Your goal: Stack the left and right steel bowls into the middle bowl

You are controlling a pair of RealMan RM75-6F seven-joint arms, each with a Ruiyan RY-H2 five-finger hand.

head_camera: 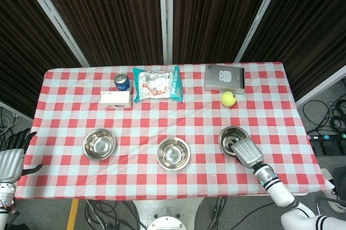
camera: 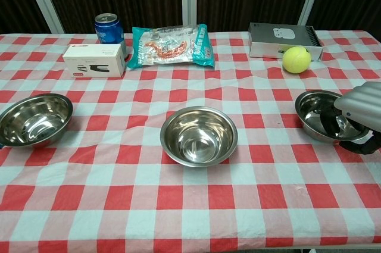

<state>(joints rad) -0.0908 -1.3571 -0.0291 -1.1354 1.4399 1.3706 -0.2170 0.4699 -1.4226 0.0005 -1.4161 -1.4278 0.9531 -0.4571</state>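
Fingers (camera: 329,123) of the right hand (head_camera: 246,152) are hooking into the right bowl (camera: 318,114), probably gripping its near rim though I can't quite tell, so it's risking slipping before reaching the middle bowl (head_camera: 173,153).

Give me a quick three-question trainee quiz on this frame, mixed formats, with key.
1. True or false: the tennis ball lies inside the middle bowl.
2. Which hand is at the right bowl? A) left hand B) right hand
3. Fill in: the blue can stands behind the white ____.

Key:
1. False; it lies on the cloth by the grey box.
2. B; the right hand has fingers over the rim, while the left hand is off the table's edge.
3. box.
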